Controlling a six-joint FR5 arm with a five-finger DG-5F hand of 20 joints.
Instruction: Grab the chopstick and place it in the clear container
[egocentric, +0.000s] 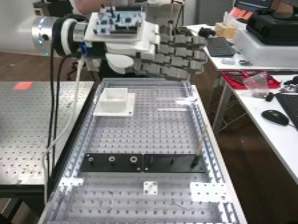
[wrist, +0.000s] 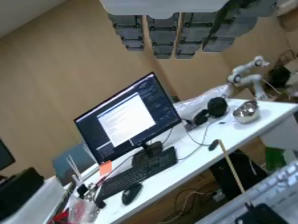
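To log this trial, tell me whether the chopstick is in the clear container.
No, the chopstick stands at the black plate, apart from the clear container.

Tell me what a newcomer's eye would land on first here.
Probably the big dark grey robot hand, its fingers stretched out over the bench's far end in the high view. Next, perhaps, the thin chopstick rising at a slant from the right end of the black plates, and the clear container at the far left of the bench.
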